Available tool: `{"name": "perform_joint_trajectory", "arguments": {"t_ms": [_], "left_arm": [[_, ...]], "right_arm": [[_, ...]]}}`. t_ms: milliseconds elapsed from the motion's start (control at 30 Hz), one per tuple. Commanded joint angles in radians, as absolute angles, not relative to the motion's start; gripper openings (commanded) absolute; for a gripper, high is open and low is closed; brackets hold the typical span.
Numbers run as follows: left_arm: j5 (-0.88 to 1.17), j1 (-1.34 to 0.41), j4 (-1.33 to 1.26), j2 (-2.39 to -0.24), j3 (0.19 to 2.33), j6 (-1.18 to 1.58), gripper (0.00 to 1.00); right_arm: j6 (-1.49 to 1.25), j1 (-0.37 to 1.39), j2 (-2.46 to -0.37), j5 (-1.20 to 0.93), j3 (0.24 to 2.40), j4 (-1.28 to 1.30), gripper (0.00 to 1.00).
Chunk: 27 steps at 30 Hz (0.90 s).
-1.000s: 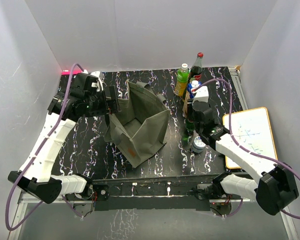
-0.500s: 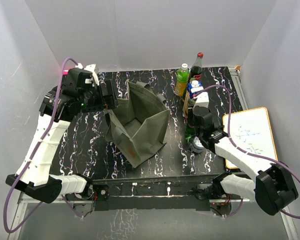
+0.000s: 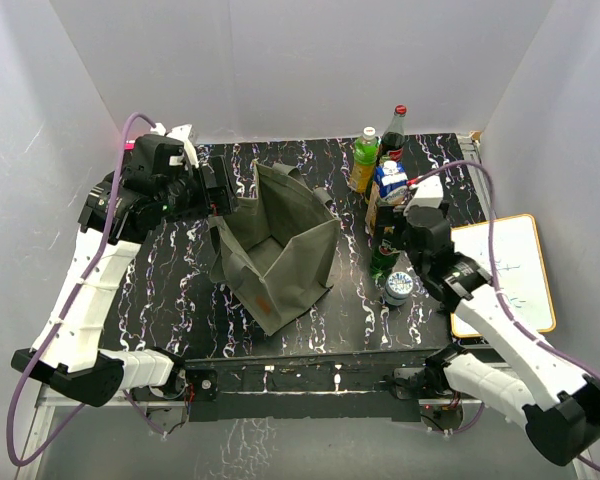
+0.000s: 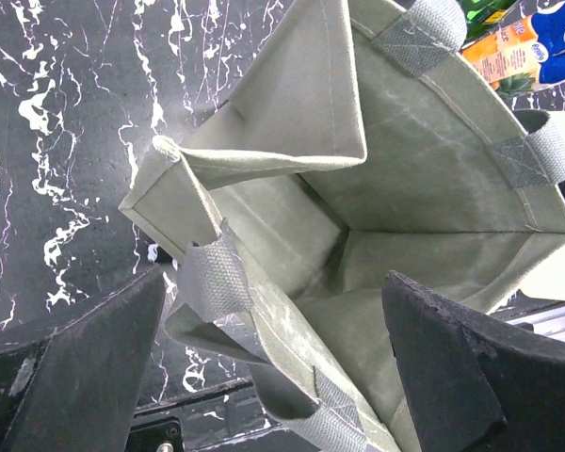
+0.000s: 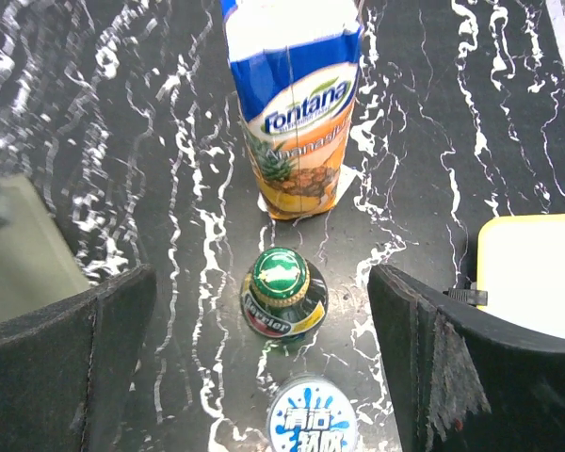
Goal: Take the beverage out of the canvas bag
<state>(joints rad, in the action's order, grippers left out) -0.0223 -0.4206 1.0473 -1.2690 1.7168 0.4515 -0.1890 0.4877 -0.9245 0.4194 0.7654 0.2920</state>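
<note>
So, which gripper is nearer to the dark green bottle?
Right. The right gripper hangs open close above the bottle. The left gripper is open over the left edge of the bag, across the bag from the bottle.

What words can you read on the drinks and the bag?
"Fontana": on the juice carton.
Green bottle: label reads "Perrier".
Blue-and-white lid: Chinese characters, too blurred to read.
Bag: its orange tag is too small to read.
</note>
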Motion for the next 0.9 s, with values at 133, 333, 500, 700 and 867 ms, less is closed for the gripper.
{"name": "perform_joint_trajectory", "arguments": {"t_ms": [133,333,500,700,867], "left_arm": [[0.000,-0.420,0.970,-1.255,1.710,0.452,0.97],[-0.034,-0.420,0.907,-1.222,1.711,0.468,0.97],[-0.071,-0.420,0.870,-1.173,1.725,0.484,0.97],[-0.133,-0.420,0.863,-1.104,1.733,0.492,0.97],[-0.205,-0.420,0.868,-1.057,1.755,0.496,0.97]], "right_arm": [[-0.444,0.482,-0.758,0.371,1.056,0.708,0.98],[-0.501,0.483,-0.733,0.281,1.319,0.886,0.98],[-0.630,0.483,-0.809,0.319,1.573,1.029,0.98],[-0.784,0.482,-0.805,0.389,1.674,1.076,0.98],[-0.868,0.482,-0.733,0.436,1.616,1.029,0.98]]}}
